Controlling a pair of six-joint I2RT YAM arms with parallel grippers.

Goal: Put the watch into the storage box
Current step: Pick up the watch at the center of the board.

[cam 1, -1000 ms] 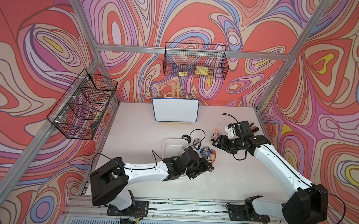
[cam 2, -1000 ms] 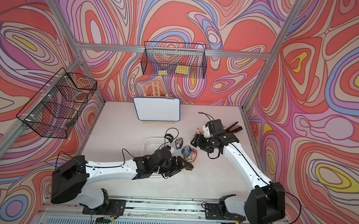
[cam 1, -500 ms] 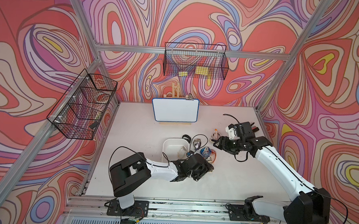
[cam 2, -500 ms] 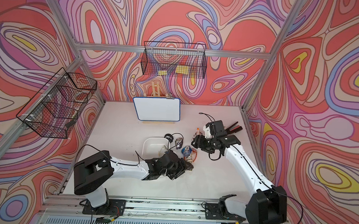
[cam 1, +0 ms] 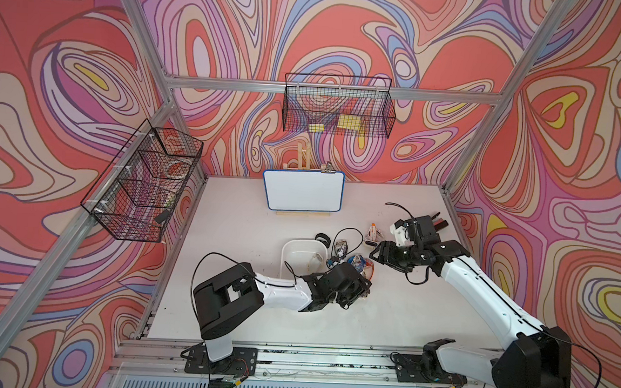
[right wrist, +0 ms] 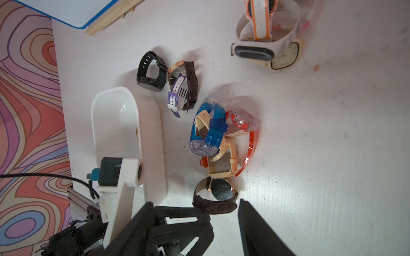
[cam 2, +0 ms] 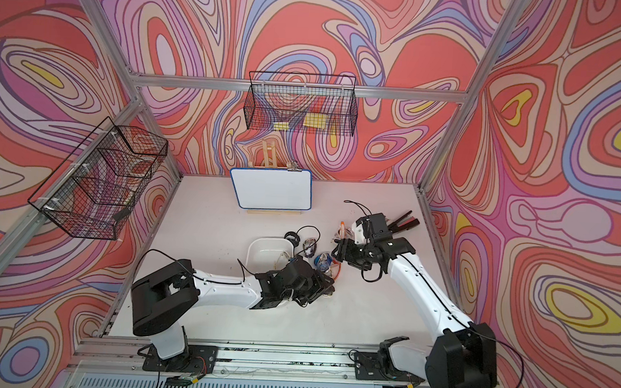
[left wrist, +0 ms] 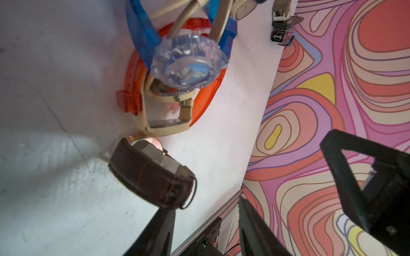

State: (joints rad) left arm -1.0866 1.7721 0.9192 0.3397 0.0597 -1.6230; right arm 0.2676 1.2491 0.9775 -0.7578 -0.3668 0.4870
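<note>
Although something pale and strap-like already lies inside the storage box (cam 1: 301, 241), the piece now being worked on has barely started its trip. The brown watch (left wrist: 153, 175) sits on the table (cam 1: 249, 213), at the near edge of the pile and close to the box, and it is not lifted. The left gripper (cam 1: 362, 294) is down at it with its fingers (left wrist: 159, 230) apart, and the leather strap touches one tip. I judge that no clamp is made yet. The right gripper (cam 1: 374, 253) hovers at the far side of the pile, fingers apart and holding nothing. What is left, as I read it, is to close on the strap, lift, carry across to the box and let go. A blue watch (left wrist: 188, 62), an orange watch (right wrist: 246, 124) and a beige watch (left wrist: 155, 130) lie tangled just behind the brown one. A black watch (right wrist: 150, 71) sits by the box's far end.

Compared with a second ago, the left arm's elbow has swung in from far out at the side, uncovering more of the box. Its fingers have drawn closer together at nearly the same spot. The right arm has hardly moved.
</note>
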